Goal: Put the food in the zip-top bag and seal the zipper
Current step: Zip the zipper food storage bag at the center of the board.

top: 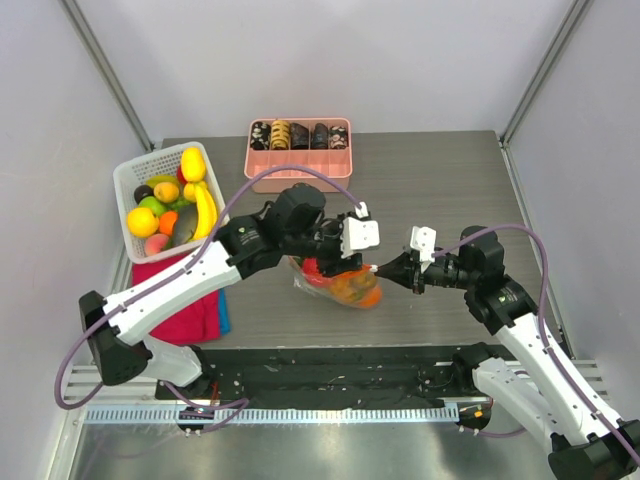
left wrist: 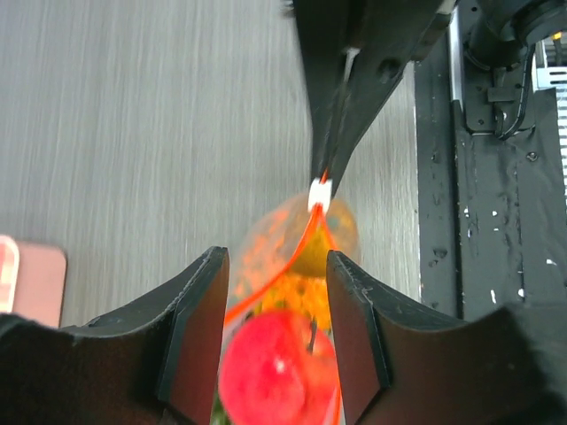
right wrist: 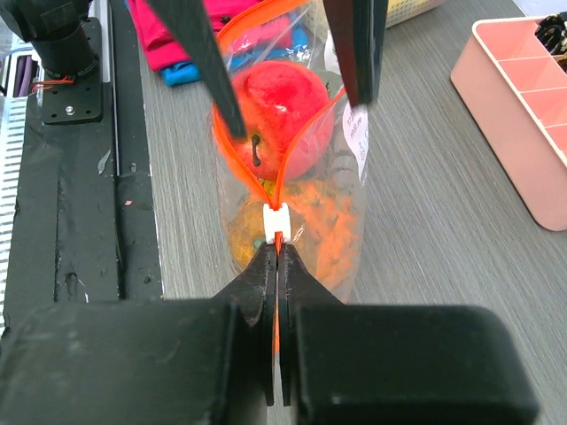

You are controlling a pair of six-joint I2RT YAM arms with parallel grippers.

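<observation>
The clear crinkly zip-top bag [top: 338, 287] lies mid-surface toward the near edge. It holds a round red fruit [right wrist: 276, 115] and orange-yellow toy produce [right wrist: 310, 221], which is too blurred through the plastic to tell apart. The right gripper [right wrist: 277, 257] has its jaws clamped together on the thin orange-red zipper strip [right wrist: 239, 155], just behind the small white slider [right wrist: 277, 220]. The left gripper [left wrist: 275, 266] straddles the bag's mouth with its jaws apart; I cannot tell whether they touch the plastic.

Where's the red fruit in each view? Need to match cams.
Top external: red fruit in the bag, frame centre.
Left wrist: bottom centre, between the fingers of the left gripper.
Right wrist: upper centre.
Shared landmark: right gripper pinching the zipper.
</observation>
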